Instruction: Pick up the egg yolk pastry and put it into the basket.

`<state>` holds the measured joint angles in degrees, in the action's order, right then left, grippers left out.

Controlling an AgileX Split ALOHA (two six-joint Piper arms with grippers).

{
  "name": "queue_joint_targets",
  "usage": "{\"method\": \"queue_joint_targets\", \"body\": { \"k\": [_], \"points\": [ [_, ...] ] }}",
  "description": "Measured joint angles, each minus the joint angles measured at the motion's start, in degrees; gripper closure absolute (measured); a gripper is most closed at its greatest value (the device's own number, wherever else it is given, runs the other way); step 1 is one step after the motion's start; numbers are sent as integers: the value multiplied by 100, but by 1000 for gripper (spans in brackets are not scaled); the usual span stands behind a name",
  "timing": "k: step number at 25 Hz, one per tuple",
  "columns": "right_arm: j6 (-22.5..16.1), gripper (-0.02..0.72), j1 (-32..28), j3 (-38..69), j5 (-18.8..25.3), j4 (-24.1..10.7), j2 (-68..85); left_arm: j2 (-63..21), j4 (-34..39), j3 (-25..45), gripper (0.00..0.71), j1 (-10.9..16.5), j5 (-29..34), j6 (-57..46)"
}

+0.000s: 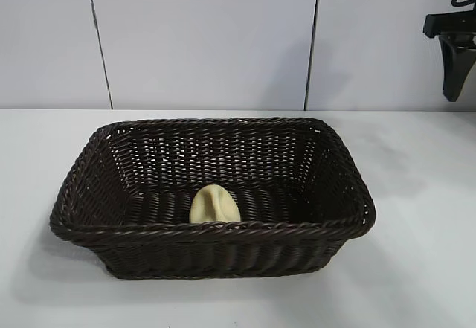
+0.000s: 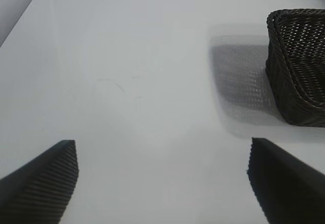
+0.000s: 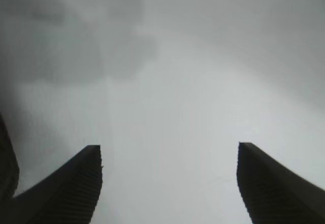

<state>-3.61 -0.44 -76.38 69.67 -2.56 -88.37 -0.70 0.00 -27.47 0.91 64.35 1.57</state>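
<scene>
The basket (image 1: 216, 194) sits on the table (image 1: 424, 216), about midway between its left and right edges. Inside it, the pastry (image 1: 214, 204) lies near the middle of the floor. The right gripper (image 1: 454, 53) hangs above the table's far right corner, well apart from the basket.

The egg yolk pastry (image 1: 215, 204) lies inside the basket (image 1: 223, 250) on the table (image 1: 416, 268).
</scene>
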Motion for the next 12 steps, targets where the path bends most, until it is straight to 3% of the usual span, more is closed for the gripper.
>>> {"method": "queue_joint_targets", "body": {
  "k": [9, 12],
  "points": [
    [42, 167, 0, 2012, 88, 6, 2489, 0, 0, 0, 52, 0, 0, 0],
    [116, 167, 0, 2746, -144, 11, 3322, 0, 0, 0, 52, 0, 0, 0]
  ]
}}
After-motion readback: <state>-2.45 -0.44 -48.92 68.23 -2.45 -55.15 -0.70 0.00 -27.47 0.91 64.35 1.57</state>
